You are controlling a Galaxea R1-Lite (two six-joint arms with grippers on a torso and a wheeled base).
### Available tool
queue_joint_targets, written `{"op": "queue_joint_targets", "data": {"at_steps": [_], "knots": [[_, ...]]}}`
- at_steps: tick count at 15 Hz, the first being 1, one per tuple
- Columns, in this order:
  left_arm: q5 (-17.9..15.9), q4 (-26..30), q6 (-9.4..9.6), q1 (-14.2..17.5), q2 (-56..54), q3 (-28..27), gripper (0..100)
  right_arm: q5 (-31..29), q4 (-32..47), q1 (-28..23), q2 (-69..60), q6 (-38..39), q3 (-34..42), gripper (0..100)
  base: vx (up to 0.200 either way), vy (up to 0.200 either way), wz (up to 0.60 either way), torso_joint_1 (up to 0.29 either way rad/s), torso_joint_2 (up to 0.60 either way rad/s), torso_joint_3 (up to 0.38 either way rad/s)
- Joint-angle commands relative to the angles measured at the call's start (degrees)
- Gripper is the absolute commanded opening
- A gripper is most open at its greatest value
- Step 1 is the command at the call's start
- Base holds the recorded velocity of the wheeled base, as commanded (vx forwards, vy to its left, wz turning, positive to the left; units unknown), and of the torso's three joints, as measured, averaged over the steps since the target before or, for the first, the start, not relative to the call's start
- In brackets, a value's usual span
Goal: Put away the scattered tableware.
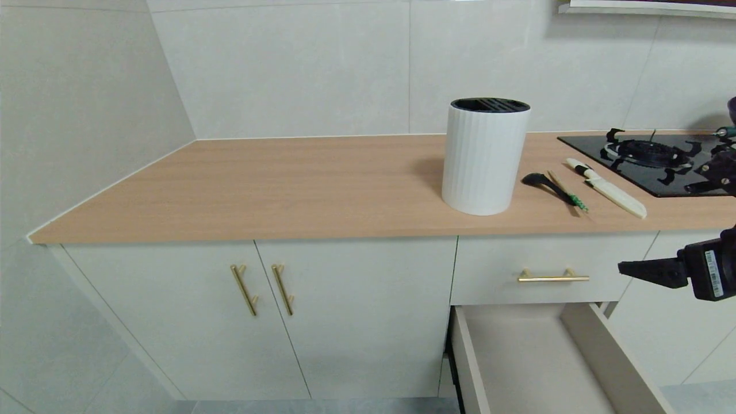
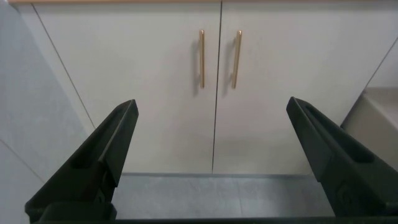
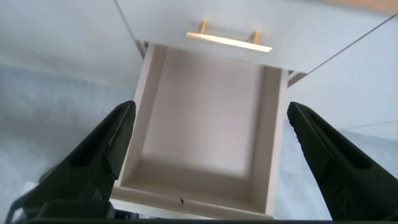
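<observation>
Wide-jawed, the right gripper (image 3: pixel 209 107) frames the pulled-out drawer (image 3: pixel 199 146); the left gripper (image 2: pixel 211 101), equally wide, frames cabinet doors (image 2: pixel 155 106) under the wooden countertop (image 1: pixel 287 184).

Head view overlooks countertop (image 1: pixel 287 190), doors (image 1: pixel 172 322), drawer (image 1: pixel 517 356); left wrist faces doors, right wrist the drawer.

Counter (image 1: pixel 287 184) looks like matt wood grain, holder (image 1: pixel 485 158) is ribbed white plastic-ish, handles (image 1: pixel 553 278) shiny gold metal, hob (image 1: pixel 655 183) glossy black.

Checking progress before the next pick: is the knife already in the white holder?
No, the knife lies flat on the countertop, apart from the white holder and on its right.
</observation>
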Motion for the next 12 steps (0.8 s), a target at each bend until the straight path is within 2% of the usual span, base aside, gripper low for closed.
{"op": "queue_joint_targets", "data": {"at_steps": [1, 2, 4, 6, 8, 12], "knots": [[0.1, 0.0, -0.02, 0.0, 0.0, 0.0, 100, 0.0, -1.3, -1.6, 2.4, 0.0, -0.1, 100, 0.000, 0.000, 0.00, 0.100, -0.28, -0.178], [0.1, 0.0, -0.02, 0.0, 0.0, 0.0, 100, 0.2, -3.6, -2.8, 4.1, 0.0, -0.9, 100, 0.000, 0.000, 0.00, 0.061, -0.16, -0.110], [0.1, 0.0, -0.02, 0.0, 0.0, 0.0, 100, -0.3, -5.4, -5.4, 10.6, 0.9, -8.2, 100, 0.000, 0.000, 0.00, 0.027, -0.07, -0.054], [0.1, 0.0, -0.02, 0.0, 0.0, 0.0, 100, -1.0, -2.7, -6.6, 17.8, 5.5, -16.8, 100, 0.000, 0.000, 0.00, 0.000, 0.00, 0.000], [0.1, 0.0, -0.02, 0.0, 0.0, 0.0, 100, -3.0, 3.0, -8.0, 25.4, 6.7, -26.1, 100, 0.000, 0.000, 0.00, 0.000, 0.00, 0.000], [0.1, 0.0, -0.02, 0.0, 0.0, 0.0, 100, -5.0, 3.9, -8.3, 36.3, 10.4, -32.2, 100, 0.000, 0.000, 0.00, 0.000, 0.00, 0.000]]}}
